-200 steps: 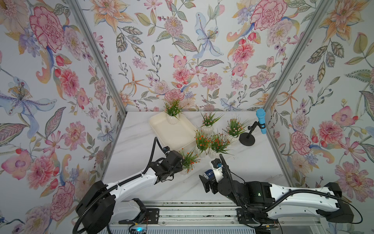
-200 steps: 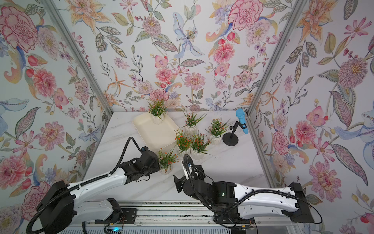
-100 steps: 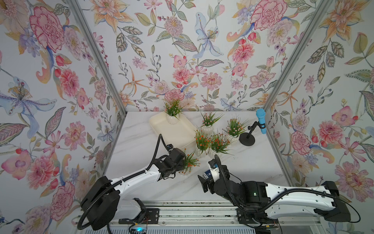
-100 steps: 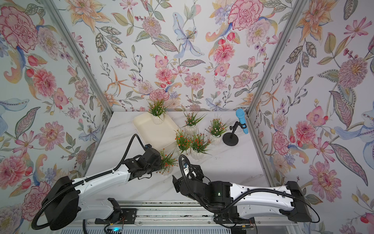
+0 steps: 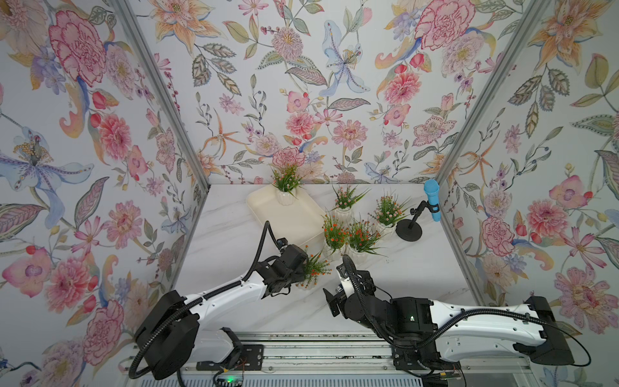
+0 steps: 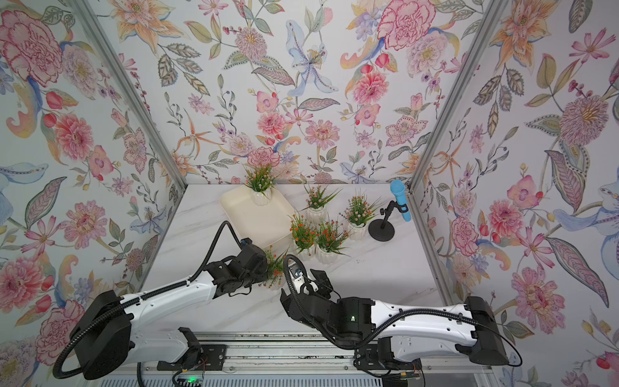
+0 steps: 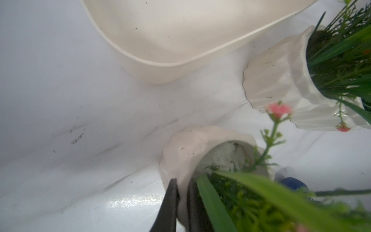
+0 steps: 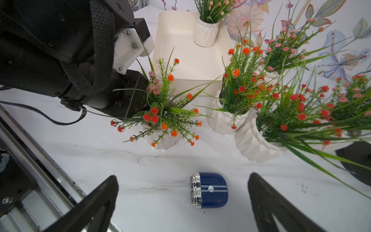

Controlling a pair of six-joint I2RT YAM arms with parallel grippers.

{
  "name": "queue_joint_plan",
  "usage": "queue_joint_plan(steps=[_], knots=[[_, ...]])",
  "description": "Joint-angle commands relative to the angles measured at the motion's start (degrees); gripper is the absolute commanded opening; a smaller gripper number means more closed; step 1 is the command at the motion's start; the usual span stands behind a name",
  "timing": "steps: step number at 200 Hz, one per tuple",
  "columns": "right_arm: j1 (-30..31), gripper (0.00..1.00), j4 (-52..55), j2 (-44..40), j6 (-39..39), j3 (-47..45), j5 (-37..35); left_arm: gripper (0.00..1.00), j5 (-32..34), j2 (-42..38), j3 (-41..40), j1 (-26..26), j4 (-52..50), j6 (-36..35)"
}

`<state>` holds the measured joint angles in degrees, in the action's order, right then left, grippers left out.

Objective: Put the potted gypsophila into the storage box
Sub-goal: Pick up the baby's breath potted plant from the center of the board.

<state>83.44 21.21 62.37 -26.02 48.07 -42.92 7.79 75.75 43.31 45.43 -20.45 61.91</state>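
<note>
Between clenched jaws my left gripper (image 7: 181,180) pinches a white ribbed flowerpot (image 7: 184,148); next, lift into the cream plastic tray (image 7: 160,65) ahead.

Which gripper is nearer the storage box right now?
Left. The left gripper, shut on the rim of an orange-flowered pot, sits just off the near corner of the storage box. The right gripper hangs open farther right, above a blue shaver.

Left arm stretched forward, left black tool (image 7: 181,183) pinched on a white ribbed pot (image 7: 180,152) rim; right black tool (image 8: 182,177) gapes wide.
</note>
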Motion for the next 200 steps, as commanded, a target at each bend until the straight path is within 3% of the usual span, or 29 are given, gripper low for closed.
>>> queue_joint_plan(steps=[1,73,117,160,200], knots=[[-0.90,1.00,-1.35,0.28,2.05,2.52,-1.12,0.00,1.71,0.17,0.00,0.47,-3.48,-1.09],[-9.23,1.00,-7.22,-4.09,7.71,3.56,4.39,0.00,5.65,-9.98,7.74,0.27,-13.78,-2.76],[-14.56,1.00,-8.96,-3.15,13.55,7.38,8.88,0.00,6.61,-13.15,12.31,-0.65,-14.64,-3.05],[-20.63,1.00,-13.07,1.00,17.06,11.81,15.45,0.00,2.28,-11.03,20.09,-9.75,-10.76,-9.53],[-28.87,1.00,-15.75,7.77,18.58,16.55,23.65,0.00,-3.89,-2.23,24.11,-19.89,-2.61,-15.49]])
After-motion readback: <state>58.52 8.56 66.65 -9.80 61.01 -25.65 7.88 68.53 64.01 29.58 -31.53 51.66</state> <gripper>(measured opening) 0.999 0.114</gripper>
